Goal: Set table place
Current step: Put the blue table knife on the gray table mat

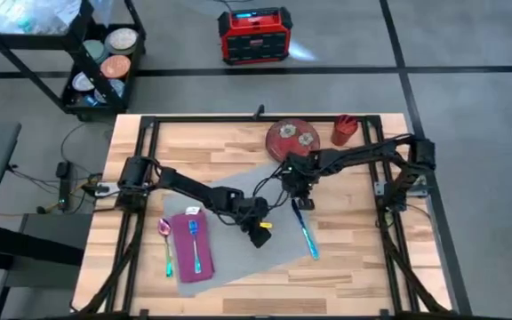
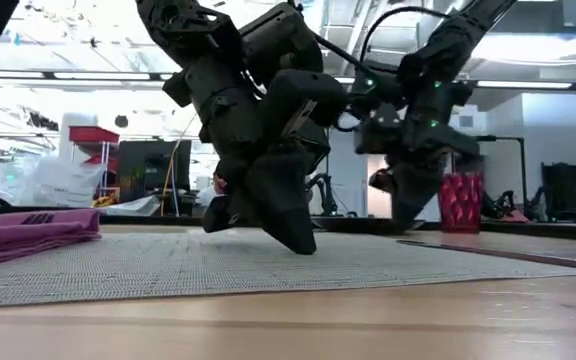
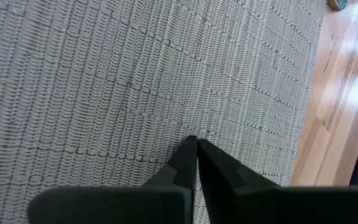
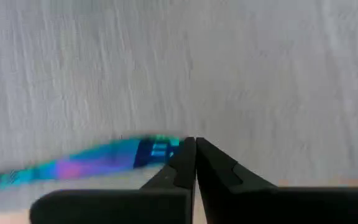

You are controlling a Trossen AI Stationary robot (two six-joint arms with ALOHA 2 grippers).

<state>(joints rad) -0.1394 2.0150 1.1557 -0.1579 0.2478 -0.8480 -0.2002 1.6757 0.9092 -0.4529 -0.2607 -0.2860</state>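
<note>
My left gripper (image 1: pixel 261 235) is pressed down on the grey placemat (image 1: pixel 229 267), fingers together with nothing between them — in my left wrist view it's just woven mat all round the tips. The mat lies skewed on the table (image 1: pixel 354 267), not square to the edges.

My right gripper (image 1: pixel 301 201) is the one that counts. Its fingers are together too, tips down at the mat's far-right part, and the iridescent blue knife (image 1: pixel 307 233) has its near end right at my fingertips. In the right wrist view that end seems to touch the side of one finger, not sit between them, so I wouldn't call it gripped. From there the knife runs away from my right fingers toward the table's front edge, long axis roughly along the mat's right side, slightly slanted.

Right arm is clearly nearer the knife; my left fingers are a clear gap away from it, on the inner side.

The magenta napkin (image 1: pixel 191 247) with a blue fork (image 1: pixel 195 242) on it lies beyond my left fingers, the pink spoon (image 1: pixel 165 238) past that. The red plate (image 1: pixel 293 138) and red cup (image 1: pixel 344 130) are still off the mat, behind my right fingers — probably next.
</note>
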